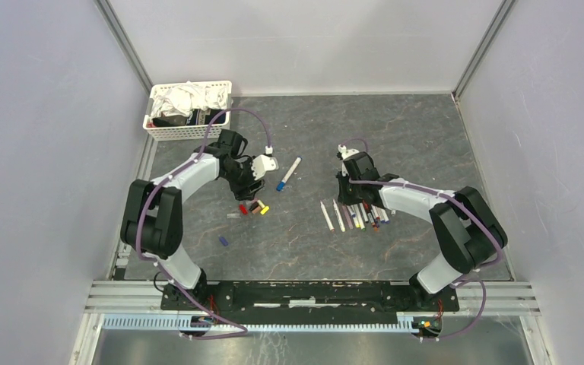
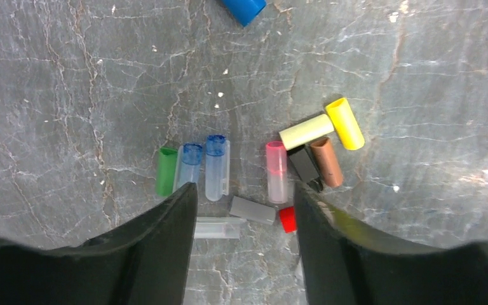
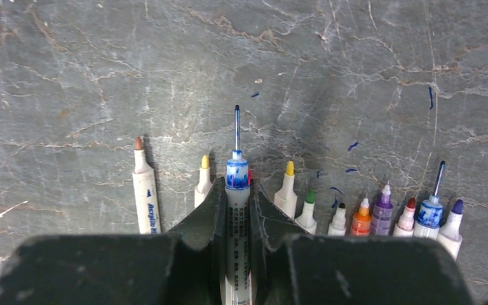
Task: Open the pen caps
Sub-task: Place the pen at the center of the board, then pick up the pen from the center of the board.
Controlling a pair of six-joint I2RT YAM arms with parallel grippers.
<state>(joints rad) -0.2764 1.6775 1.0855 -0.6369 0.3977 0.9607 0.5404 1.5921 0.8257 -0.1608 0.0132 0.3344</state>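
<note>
The grey marbled table (image 1: 426, 137) carries everything. The left arm (image 1: 190, 171) reaches toward the middle of the table, and the right arm (image 1: 411, 199) reaches in from the other side. A white slatted basket (image 1: 186, 133) with crumpled cloths (image 1: 194, 97) inside sits at the far left corner.

A row of uncapped pens (image 1: 353, 215) lies side by side beneath the right arm, tips pointing away from the bases. The right gripper (image 3: 236, 190) is clamped tight on one blue-tipped pen (image 3: 236, 210) in that row, whose thin nib sticks out past the fingers. A capped pen (image 1: 289, 173) with a blue end lies alone between the two arms, apart from the row.

The left gripper (image 2: 244, 190) hovers over the pen caps (image 1: 252, 207) with its fingers spread and nothing held. The caps lie loose on the table in a small cluster:
- a green cap (image 2: 166, 170) beside two clear bluish caps (image 2: 216, 166)
- a pink cap (image 2: 276, 170)
- a pale yellow cap (image 2: 306, 131) touching a bright yellow cap (image 2: 345, 122)
- a brown cap (image 2: 326, 161) next to a black cap (image 2: 305, 165)
- a grey cap (image 2: 252, 210), a red cap (image 2: 287, 219) and a clear cap (image 2: 218, 227) nearest the fingers

One small blue cap (image 1: 223, 241) lies apart, nearer the left arm's base.
</note>
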